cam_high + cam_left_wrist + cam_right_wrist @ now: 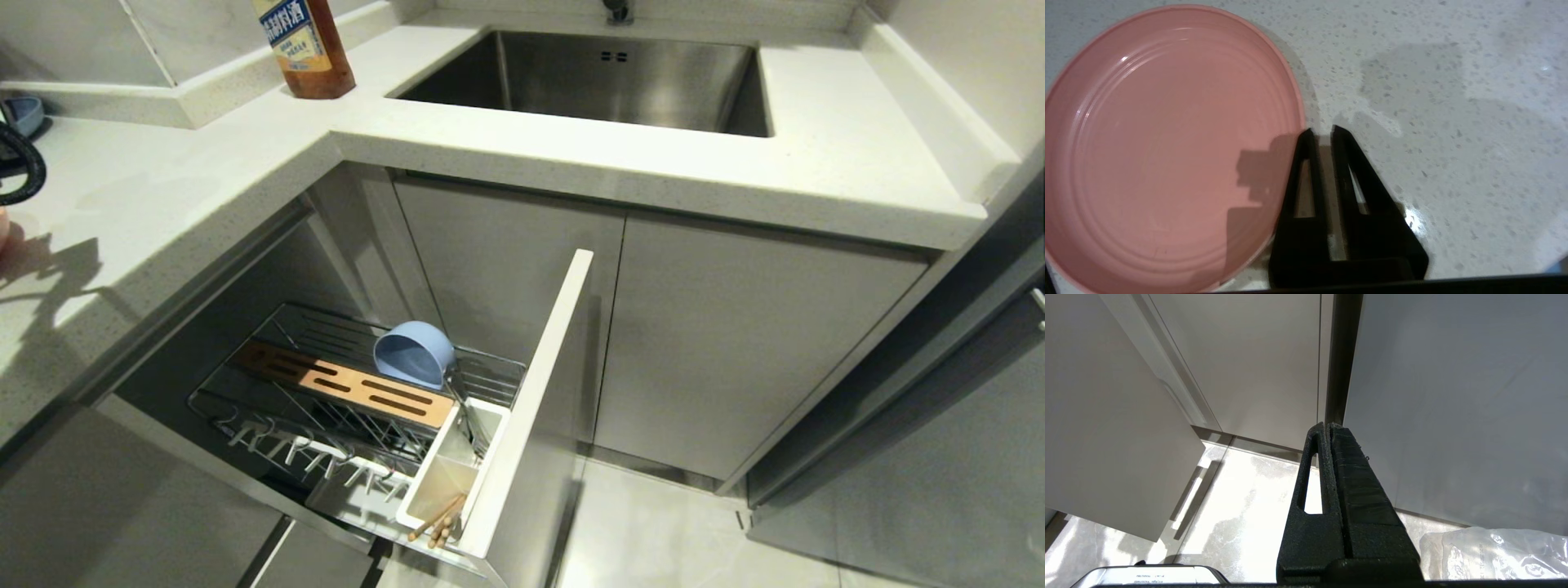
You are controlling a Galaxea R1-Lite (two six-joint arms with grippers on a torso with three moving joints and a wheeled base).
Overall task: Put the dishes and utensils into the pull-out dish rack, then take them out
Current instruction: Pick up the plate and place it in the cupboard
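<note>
Left claw point(1323, 131) slightly apart beside our pale-pink round plastic plate point(1163, 151) | white rectangular utensil cup point(445, 474): thin wooden chopsticks point(437, 523) | right claw point(1327, 425) together

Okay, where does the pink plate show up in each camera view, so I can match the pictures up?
Head view: barely in it, at most a pink sliver at the far left edge; I cannot tell that it is the plate.
Left wrist view: the pink plate fills the left half, flat on the countertop, its rim beside the left tool.
Right wrist view: not in it.
Shared landmark: the speckled white countertop, also in the head view.
</note>
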